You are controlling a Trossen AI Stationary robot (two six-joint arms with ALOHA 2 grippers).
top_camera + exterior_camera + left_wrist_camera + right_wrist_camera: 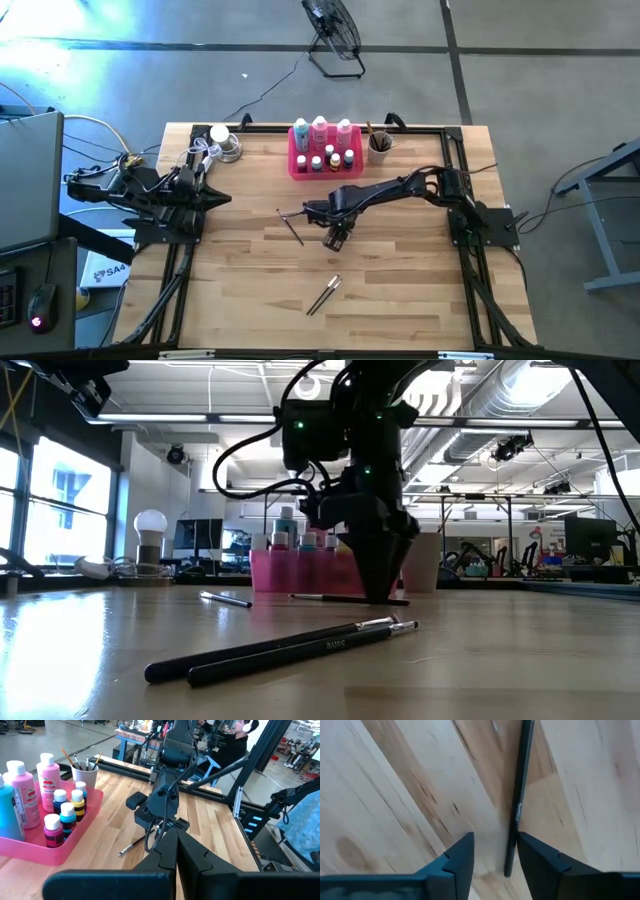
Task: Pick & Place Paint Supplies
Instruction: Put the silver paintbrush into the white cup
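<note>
A dark thin paintbrush (520,780) lies flat on the wooden table between the open fingers of my right gripper (495,840), which points down at the table's middle (335,238). Another brush (290,226) lies just left of it. Two more brushes (323,295) lie side by side nearer the front edge. At the far edge, the pink tray (293,165) holds three tall bottles (320,128) and several tiny bottles (332,160). A cup (380,145) beside it holds brushes. My left gripper (177,855) waits shut at the table's left edge. My right gripper comes from above with its fingers along the paintbrush, one finger on each side of the handle end (510,860). The brush lies on the table close against one finger's (540,865) inner side; whether it touches that finger I cannot tell.
A round lamp bulb (220,135) and coiled cable sit at the far left corner. Black frame rails (455,150) run along the table's edges. A person sits beyond the table's right side (235,740). Bare wood lies at the near left and near right.
</note>
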